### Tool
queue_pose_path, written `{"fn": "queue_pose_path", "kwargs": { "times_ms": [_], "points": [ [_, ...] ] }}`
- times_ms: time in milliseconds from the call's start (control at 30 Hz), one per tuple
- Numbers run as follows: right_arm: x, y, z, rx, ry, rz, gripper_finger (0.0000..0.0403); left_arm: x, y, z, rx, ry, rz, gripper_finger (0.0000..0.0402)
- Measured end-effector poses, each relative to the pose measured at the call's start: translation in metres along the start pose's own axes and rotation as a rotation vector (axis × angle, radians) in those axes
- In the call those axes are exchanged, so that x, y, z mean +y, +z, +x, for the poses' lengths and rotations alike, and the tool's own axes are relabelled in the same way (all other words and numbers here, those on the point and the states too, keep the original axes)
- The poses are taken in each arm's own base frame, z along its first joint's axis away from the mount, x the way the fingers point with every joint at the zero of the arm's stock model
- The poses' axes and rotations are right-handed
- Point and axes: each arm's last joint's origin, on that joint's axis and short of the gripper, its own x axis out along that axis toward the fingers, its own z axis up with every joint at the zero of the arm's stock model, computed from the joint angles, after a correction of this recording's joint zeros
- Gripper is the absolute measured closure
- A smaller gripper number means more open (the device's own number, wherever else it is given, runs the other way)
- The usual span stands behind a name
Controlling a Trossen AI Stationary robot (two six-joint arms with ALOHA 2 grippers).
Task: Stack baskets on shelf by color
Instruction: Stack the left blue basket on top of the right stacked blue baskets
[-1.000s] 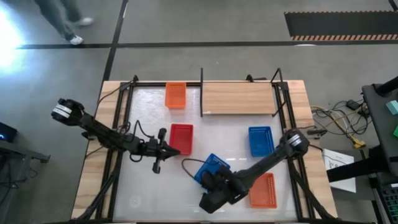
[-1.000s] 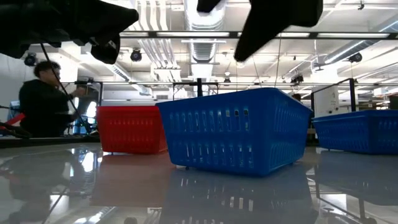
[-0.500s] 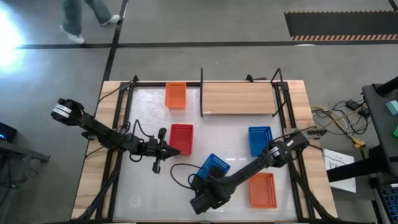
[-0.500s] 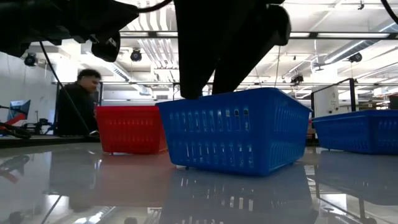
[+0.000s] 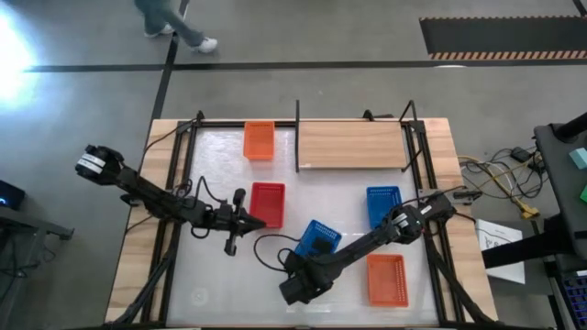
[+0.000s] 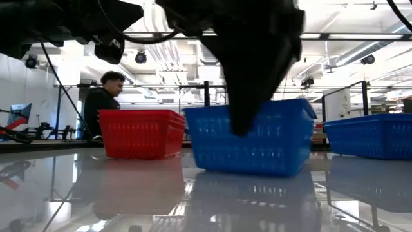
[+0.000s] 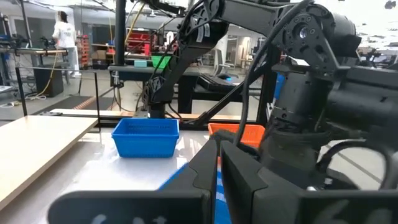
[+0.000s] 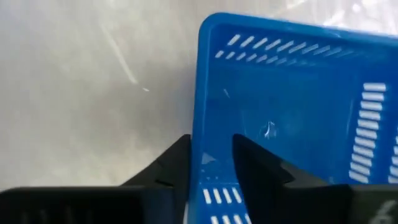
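The right gripper (image 8: 208,158) is closing its jaws over the near wall of a blue basket (image 5: 318,241) at the bench's near middle. It should lift level before carrying it a short way to the other blue basket. The left gripper (image 5: 260,221) waits beside the red basket (image 5: 268,203); its jaws are shut.

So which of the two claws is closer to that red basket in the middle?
The left. The left gripper sits right beside the red basket, while the right gripper straddles the tilted blue basket's wall nearer the front.
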Motion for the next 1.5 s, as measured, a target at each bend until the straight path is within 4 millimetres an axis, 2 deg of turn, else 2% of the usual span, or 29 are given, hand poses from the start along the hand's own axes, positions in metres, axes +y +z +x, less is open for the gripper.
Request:
{"fn": "queue_pose_path", "kwargs": {
  "times_ms": [100, 167, 267, 400, 533, 700, 867, 1100, 1300, 1500],
  "points": [
    [-0.005, -0.004, -0.003, 0.053, -0.045, -0.049, 0.0347, 0.0, 0.0, 0.0, 0.0, 0.0, 0.0, 0.0398],
    [-0.012, -0.008, -0.013, 0.071, -0.088, -0.08, 0.0378, 0.0, 0.0, 0.0, 0.0, -0.001, 0.0, 0.0398],
    [-0.025, -0.015, -0.039, 0.066, -0.152, -0.113, 0.0391, 0.0, -0.001, 0.0, 0.004, -0.001, 0.001, 0.0398],
    [-0.039, -0.025, -0.08, -0.02, -0.112, -0.217, 0.0393, 0.0, -0.001, 0.0, 0.004, -0.001, 0.001, 0.0398],
    [-0.066, -0.053, -0.123, -0.061, -0.073, -0.35, 0.0394, 0.0, -0.001, 0.0, 0.005, -0.001, 0.001, 0.0398],
    [-0.118, -0.099, -0.147, -0.053, -0.078, -0.406, 0.0394, 0.0, -0.002, 0.0, 0.007, -0.001, 0.002, 0.0398],
    [-0.166, -0.134, -0.143, -0.037, -0.088, -0.401, 0.0394, 0.0, -0.002, 0.0, 0.007, -0.001, 0.002, 0.0398],
    [-0.209, -0.164, -0.115, -0.052, -0.022, -0.389, 0.0394, 0.0, -0.002, 0.0, 0.007, -0.001, 0.002, 0.0398],
    [-0.232, -0.184, -0.089, -0.055, 0.007, -0.388, 0.0394, 0.0, -0.001, 0.0, 0.006, -0.001, 0.003, 0.0398],
    [-0.239, -0.193, -0.07, -0.071, 0.036, -0.399, 0.0394, 0.001, -0.001, 0.0, 0.006, 0.005, 0.011, 0.0398]
  ]
}}
